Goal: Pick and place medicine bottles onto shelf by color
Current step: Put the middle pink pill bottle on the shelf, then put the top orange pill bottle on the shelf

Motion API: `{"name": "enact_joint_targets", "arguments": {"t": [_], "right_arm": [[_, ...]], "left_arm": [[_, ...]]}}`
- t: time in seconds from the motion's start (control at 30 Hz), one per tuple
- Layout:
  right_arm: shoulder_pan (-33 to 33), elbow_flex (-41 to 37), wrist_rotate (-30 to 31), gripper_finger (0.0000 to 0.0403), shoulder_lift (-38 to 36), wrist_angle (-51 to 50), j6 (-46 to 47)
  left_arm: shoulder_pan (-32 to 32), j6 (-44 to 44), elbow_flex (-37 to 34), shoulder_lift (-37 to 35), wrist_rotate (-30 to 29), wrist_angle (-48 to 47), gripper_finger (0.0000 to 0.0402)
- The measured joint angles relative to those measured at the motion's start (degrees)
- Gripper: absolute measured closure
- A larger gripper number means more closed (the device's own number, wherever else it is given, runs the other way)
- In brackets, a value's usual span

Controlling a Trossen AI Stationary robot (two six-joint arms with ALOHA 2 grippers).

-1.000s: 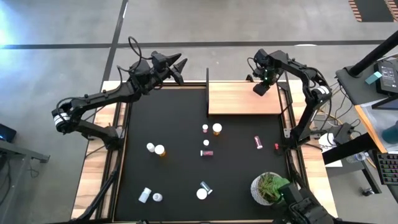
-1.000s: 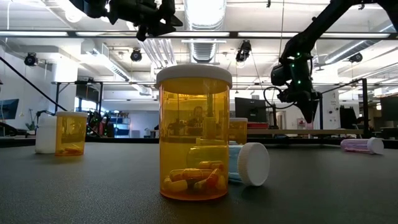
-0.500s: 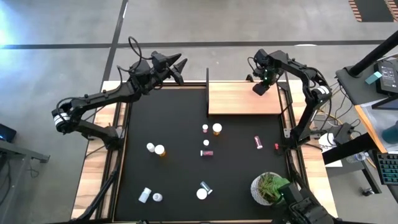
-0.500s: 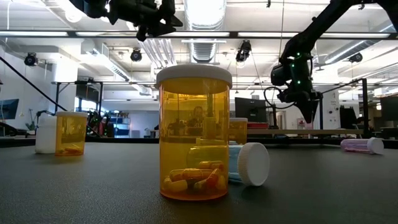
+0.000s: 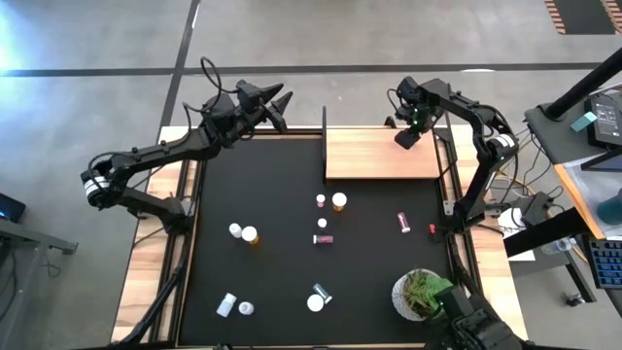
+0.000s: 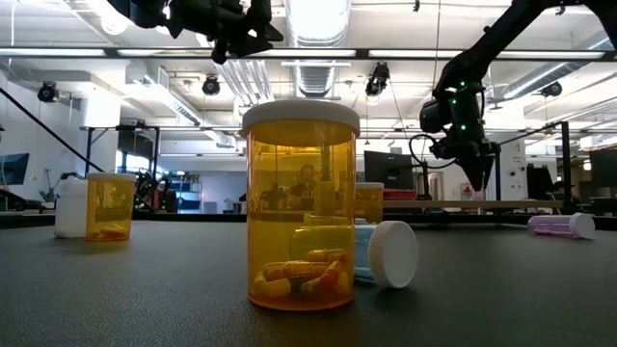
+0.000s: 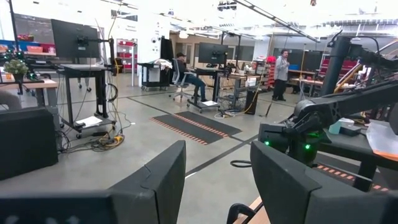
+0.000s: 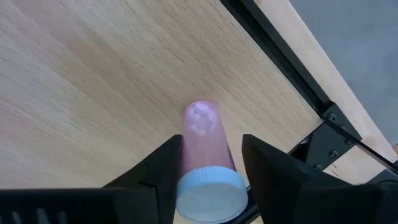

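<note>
The light-wood shelf point(image 5: 379, 156) stands at the far right of the black mat point(image 5: 292, 272). My right gripper point(image 8: 211, 180) points down over the shelf's far right corner point(image 5: 406, 139), opening around a small pink medicine bottle point(image 8: 205, 140) with a white cap. Several other bottles, orange point(image 5: 339, 201), pink point(image 5: 403, 222), maroon point(image 5: 324, 238) and white point(image 5: 235, 229), stand or lie on the mat. One orange bottle point(image 6: 300, 207) stands close to the low camera. My left gripper point(image 5: 282, 102) hangs open and high over the table's far left edge, nothing between its fingers point(image 7: 155, 180). My right gripper is letting go of the pink bottle, its two fingers parted around it, one on each side. The fingers come from above, pointing down. The bottle is upright between them over the shelf board point(image 8: 93, 81); whether its base touches the board I cannot tell.
A green potted plant point(image 5: 420, 292) stands at the mat's near right corner. A black upright board rises at the shelf's left point(image 5: 324, 146) end. A blue bottle with a white cap point(image 6: 390, 254) lies beside the near orange bottle.
</note>
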Motion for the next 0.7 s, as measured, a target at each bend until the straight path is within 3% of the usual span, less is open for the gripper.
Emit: {"name": "enact_joint_targets", "arguments": {"t": [0.7], "right_arm": [[0.00,8.93,0.10,0.0223,-1.33,-5.28,3.00]], "left_arm": [[0.00,0.00,-0.02,0.00,0.00,0.00,0.0237]]}}
